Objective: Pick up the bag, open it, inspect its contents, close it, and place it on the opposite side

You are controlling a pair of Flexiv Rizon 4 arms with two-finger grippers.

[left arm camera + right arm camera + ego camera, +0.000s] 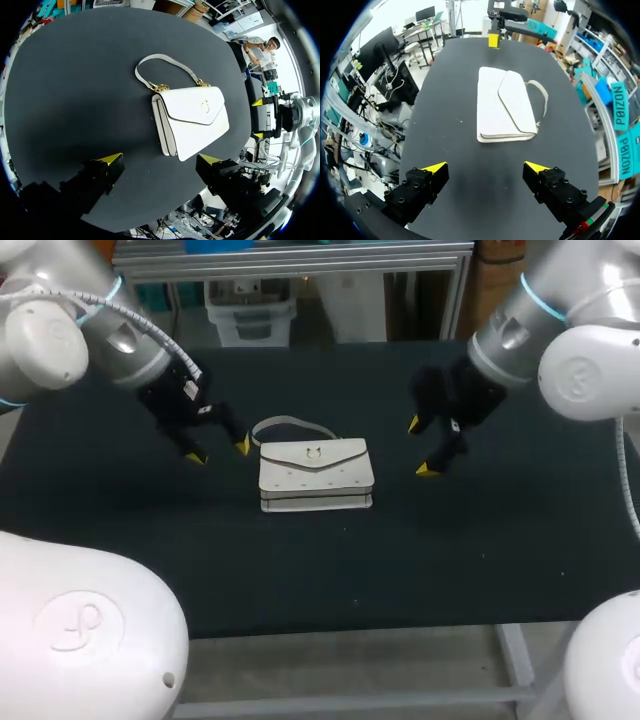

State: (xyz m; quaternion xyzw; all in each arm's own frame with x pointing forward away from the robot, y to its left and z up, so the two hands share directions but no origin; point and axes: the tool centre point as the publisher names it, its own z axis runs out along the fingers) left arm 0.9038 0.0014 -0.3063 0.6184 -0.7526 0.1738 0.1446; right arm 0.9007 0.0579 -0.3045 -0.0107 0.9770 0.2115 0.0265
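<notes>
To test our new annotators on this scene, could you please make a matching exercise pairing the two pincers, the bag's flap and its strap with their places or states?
Things:
1. left pincer
2. right pincer
3. flap
4. strap

Places or states:
A. lying on the table on the far side of the bag
B. open, to the bag's right
C. shut over the bag's front
D. open, to the bag's left

Pairs: 1-D, 2-B, 3-C, 4-A.
</notes>
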